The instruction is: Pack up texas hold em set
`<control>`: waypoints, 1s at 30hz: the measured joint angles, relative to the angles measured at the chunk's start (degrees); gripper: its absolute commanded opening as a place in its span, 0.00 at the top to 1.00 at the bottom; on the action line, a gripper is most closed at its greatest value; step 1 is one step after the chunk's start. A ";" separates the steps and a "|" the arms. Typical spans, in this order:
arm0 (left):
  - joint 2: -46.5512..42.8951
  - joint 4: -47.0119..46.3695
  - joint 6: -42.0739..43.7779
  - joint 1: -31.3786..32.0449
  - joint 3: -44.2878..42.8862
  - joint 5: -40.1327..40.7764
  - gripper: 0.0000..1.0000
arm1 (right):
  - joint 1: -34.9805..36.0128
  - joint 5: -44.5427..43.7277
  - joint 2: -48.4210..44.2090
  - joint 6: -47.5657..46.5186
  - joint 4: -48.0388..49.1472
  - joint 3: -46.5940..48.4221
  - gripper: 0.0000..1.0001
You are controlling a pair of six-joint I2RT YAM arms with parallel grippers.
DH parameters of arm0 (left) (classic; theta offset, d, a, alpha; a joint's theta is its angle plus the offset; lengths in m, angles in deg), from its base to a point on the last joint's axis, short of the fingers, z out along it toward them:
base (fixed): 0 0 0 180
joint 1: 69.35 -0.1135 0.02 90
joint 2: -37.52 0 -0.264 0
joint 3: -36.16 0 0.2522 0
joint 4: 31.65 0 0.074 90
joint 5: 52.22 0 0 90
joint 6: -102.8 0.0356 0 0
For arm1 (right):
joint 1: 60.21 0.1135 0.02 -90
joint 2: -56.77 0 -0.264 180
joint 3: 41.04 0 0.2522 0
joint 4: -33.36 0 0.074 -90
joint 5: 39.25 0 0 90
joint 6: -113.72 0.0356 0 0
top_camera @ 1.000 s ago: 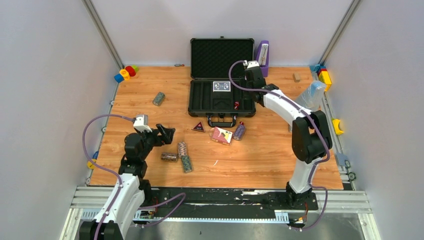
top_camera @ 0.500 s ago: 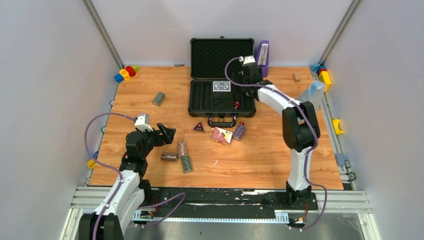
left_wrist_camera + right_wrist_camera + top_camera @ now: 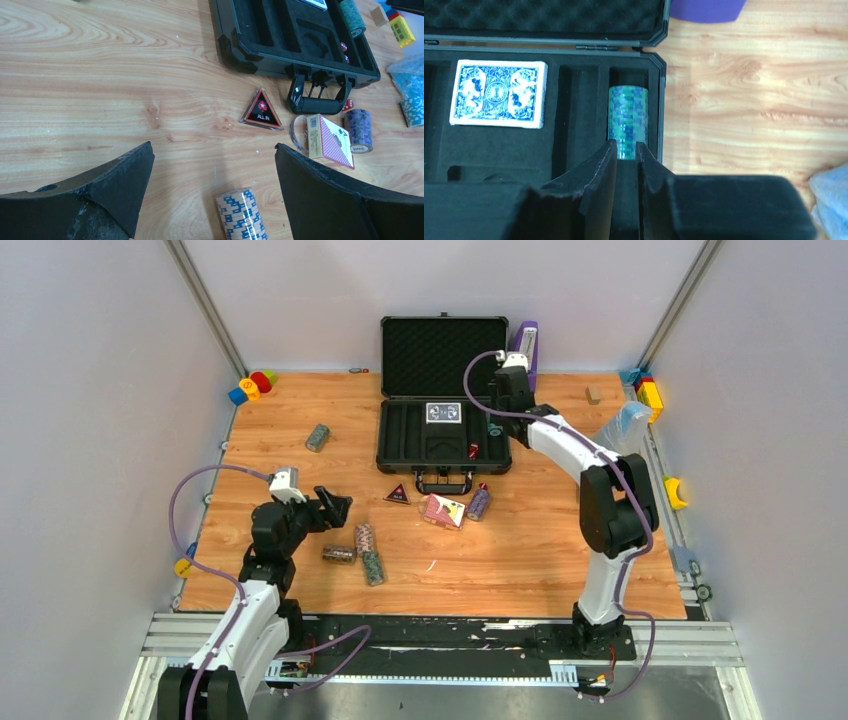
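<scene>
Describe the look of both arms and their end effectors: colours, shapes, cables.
The left arm and right arm have white links and black joints. A purple cable loops along each, to a pale camera box at the wrist. The left end effector and right end effector each carry two black, wedge-shaped fingers with rough edges.

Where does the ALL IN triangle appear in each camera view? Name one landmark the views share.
Top external: triangle on the table near centre, just left of the handle.
Left wrist: mid-picture, left of the handle.
Right wrist: not in it.
Shared landmark: the open black case, in all three.
</scene>
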State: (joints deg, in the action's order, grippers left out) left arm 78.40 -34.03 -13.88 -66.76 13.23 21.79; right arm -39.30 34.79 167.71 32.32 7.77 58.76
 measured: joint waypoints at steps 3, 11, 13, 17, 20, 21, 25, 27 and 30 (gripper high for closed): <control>0.00 0.00 0.00 0.00 0.00 0.00 0.01 | 0.00 -0.02 -2.62 2.23 -0.07 -3.19 0.85; -0.33 0.02 0.00 0.00 0.00 0.02 0.01 | -0.35 0.15 -2.60 6.25 -0.20 -7.87 1.00; -0.33 0.02 0.00 0.00 0.00 0.02 0.01 | -0.57 0.61 -1.66 6.84 -0.04 -7.87 1.00; -0.33 0.02 0.00 0.00 0.00 0.02 0.01 | -1.44 1.60 1.16 7.52 0.09 -7.02 1.00; -0.28 0.00 -0.02 0.00 0.00 0.02 0.01 | -2.29 2.60 3.93 7.67 -0.37 -4.70 1.00; -0.24 0.00 -0.02 0.00 0.00 0.02 0.01 | -2.60 3.04 5.01 7.69 -0.76 -3.56 1.00; 0.17 0.00 -0.02 0.00 0.00 0.00 0.01 | -3.39 4.28 7.89 7.69 -1.36 0.17 1.00; 0.31 -0.02 -0.02 0.00 0.00 0.00 0.01 | -3.65 5.01 9.03 7.61 -2.95 2.32 0.99; 0.44 0.00 -0.02 0.00 0.00 0.02 0.01 | -3.74 6.54 9.84 7.50 -4.81 4.24 0.81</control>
State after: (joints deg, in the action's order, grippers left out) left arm 78.84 -34.03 -13.90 -66.76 13.23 21.81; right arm -43.04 41.32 177.54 39.82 2.96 63.00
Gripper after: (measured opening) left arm 0.991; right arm 0.034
